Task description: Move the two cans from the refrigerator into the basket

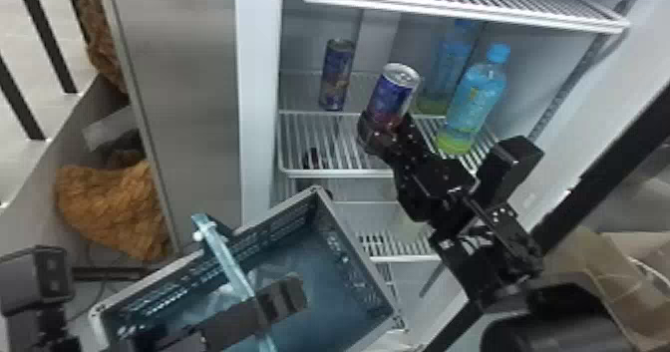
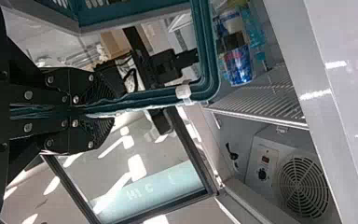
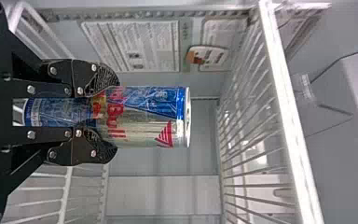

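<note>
Nearest, L gripper (image 1: pixel 288 295) is clamped on the teal handle (image 1: pixel 224 256) of the basket (image 1: pixel 358 257), in front of the fridge (image 1: pixel 259 101). Farther in, R gripper (image 1: pixel 386 129) holds one can (image 1: pixel 394 94) by its lower part, near the wire shelf (image 1: pixel 344 173). 2nd can (image 1: pixel 338 74) stands on that shelf, toward the back L; 2 bottles (image 1: pixel 476 101) stand R.

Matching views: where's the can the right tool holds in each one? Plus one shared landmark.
Head view: can in upper middle, tilted, between the standing can and the blue bottles.
Left wrist view: can past the bend of the basket handle.
Right wrist view: can between the right tool's fingers.
Landmark: white wire shelving.
</note>
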`<state>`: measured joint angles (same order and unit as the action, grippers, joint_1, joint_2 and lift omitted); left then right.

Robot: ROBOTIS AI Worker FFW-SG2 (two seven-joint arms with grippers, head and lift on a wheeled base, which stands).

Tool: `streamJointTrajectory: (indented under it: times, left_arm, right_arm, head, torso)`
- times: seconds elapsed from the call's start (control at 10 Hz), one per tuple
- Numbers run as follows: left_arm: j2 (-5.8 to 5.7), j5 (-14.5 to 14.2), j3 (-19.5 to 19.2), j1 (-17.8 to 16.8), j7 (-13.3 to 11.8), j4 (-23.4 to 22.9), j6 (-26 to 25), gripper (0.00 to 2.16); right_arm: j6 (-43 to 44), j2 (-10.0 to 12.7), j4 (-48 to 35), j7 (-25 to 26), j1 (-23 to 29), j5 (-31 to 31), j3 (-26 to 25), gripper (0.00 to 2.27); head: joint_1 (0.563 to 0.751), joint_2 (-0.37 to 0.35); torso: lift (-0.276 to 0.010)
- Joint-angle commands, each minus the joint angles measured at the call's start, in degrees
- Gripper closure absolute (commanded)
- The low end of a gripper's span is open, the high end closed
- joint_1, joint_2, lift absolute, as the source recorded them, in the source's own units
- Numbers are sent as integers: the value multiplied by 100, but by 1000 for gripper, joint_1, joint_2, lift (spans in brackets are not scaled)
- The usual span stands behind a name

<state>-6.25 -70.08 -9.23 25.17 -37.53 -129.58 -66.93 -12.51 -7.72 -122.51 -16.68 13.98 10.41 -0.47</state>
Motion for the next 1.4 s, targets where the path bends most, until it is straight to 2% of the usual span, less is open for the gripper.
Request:
streamJointTrajectory:
  times: [0.0,0.4,0.7,1.3]
  left_arm:
    - [1,4,-3,0,0,0,0,1202]
    - [10,4,-3,0,0,14,0,1202]
    - [18,16,-3,0,0,14,-14,1202]
    - [36,16,-26,0,0,14,0,1202]
  right_arm:
    - [0,-19,-427,7,289,45,-56,1211]
    - [-310,-133,-1453,-2,978,387,24,1211]
    - [-549,-195,-1889,-28,1288,605,173,1211]
    - [-1519,-265,-2775,-415,2103,890,116,1211]
  head:
    - [695,-214]
    - [695,-211]
    - [695,-191]
    - [695,-134]
  torso:
    - [-35]
    - [-35]
    - [-35]
    - [-35]
